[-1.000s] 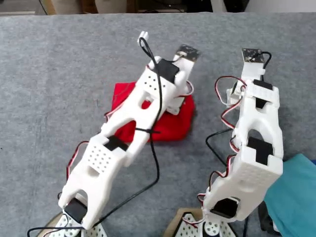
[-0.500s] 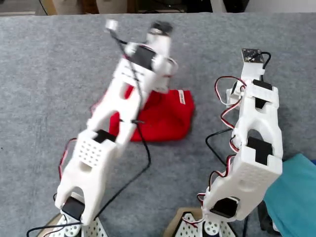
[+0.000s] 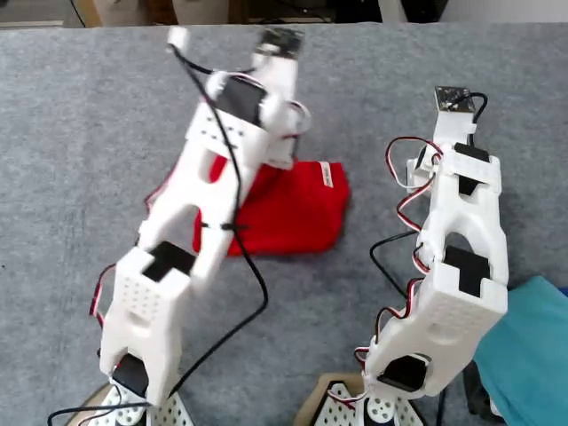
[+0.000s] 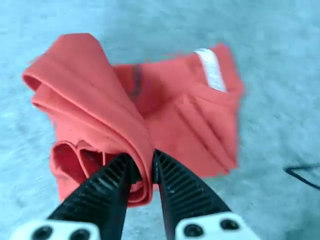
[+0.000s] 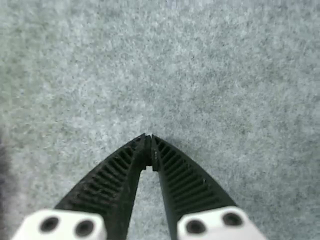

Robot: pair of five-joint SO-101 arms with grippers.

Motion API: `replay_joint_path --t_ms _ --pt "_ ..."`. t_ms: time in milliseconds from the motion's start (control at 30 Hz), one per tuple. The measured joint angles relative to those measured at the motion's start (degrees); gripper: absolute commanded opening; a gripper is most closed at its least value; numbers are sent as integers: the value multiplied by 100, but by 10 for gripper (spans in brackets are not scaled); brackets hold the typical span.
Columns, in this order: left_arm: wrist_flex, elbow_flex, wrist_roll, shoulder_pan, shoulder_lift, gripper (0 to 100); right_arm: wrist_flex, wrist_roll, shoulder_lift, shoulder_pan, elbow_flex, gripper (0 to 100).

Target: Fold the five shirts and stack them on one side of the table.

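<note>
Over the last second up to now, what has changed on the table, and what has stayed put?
The left gripper swung away from the bases and leftward, fingers shut on a fold of the red shirt. The shirt's right edge, the right arm and the teal cloth stayed put.

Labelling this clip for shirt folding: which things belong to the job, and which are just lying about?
Job: red shirt, pinched by the left gripper; teal cloth at the table edge, likely another shirt.
Idle: right gripper, shut over the bare grey table.
</note>
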Motion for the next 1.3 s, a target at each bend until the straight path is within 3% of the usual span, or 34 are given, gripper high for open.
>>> replay_joint_path --t_ms 267,533,700,800,933,1100,1300 --pt "-941 62 299 563 862 19 0 0 0 0 0 9" --pt "-1037 -536 404 765 1978 29 0 0 0 0 0 9" --pt "-571 -1222 404 765 2198 248 0 0 0 0 0 9" --pt "-273 -1538 589 677 2207 299 0 0 0 0 0 9" --pt "-62 -2075 967 185 2207 235 0 0 0 0 0 6" --pt "-9 -2629 1029 -818 2207 9 18 97 0 0 0 5" --pt "-9 -2066 1046 -1099 2207 19 1451 730 0 -589 -1178 5"
